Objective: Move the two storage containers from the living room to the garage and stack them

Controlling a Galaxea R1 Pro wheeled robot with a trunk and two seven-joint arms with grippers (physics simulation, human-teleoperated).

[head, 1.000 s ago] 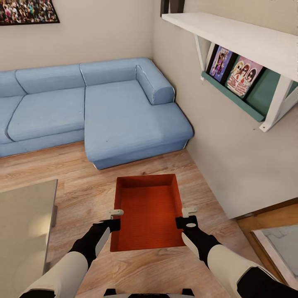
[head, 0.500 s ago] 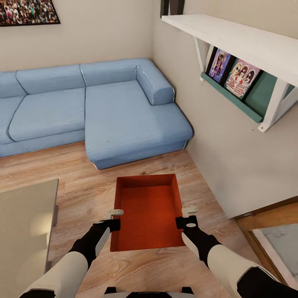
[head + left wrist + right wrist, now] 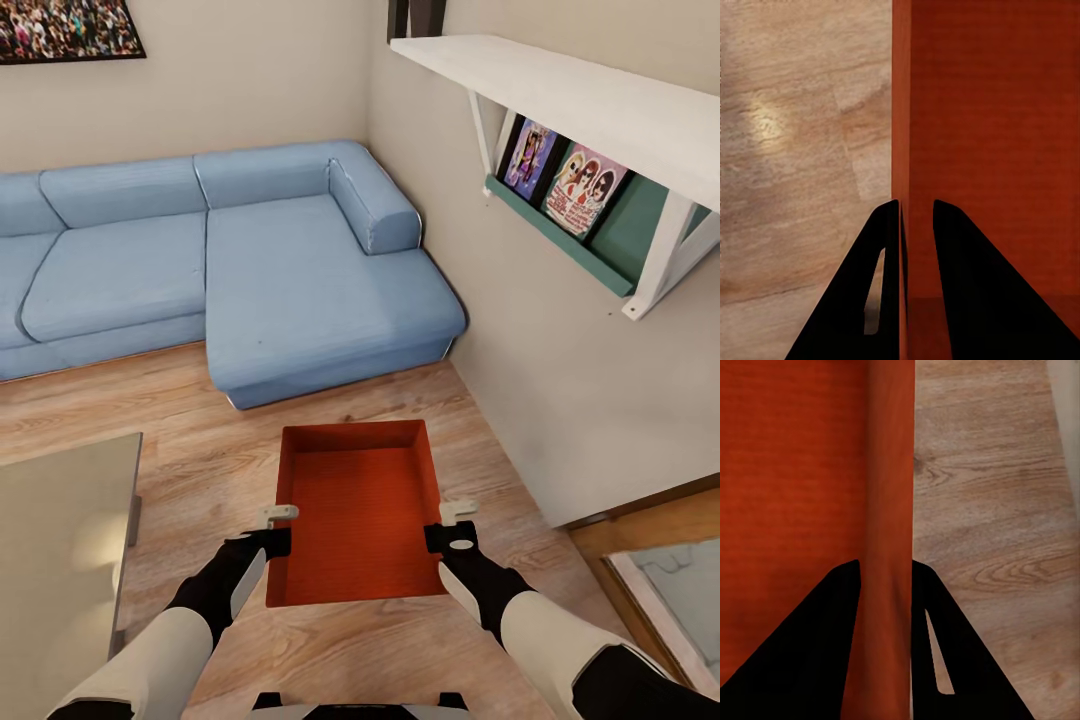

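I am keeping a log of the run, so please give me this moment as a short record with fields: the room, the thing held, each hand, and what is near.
room: living room, light wood plank floor
held item: one orange-red storage container, open top, nothing inside, carried above the floor
left hand: shut on the container's left wall
right hand: shut on the container's right wall
ahead: blue corner sofa
right side: white wall shelf with picture covers under it
left side: corner of a low table
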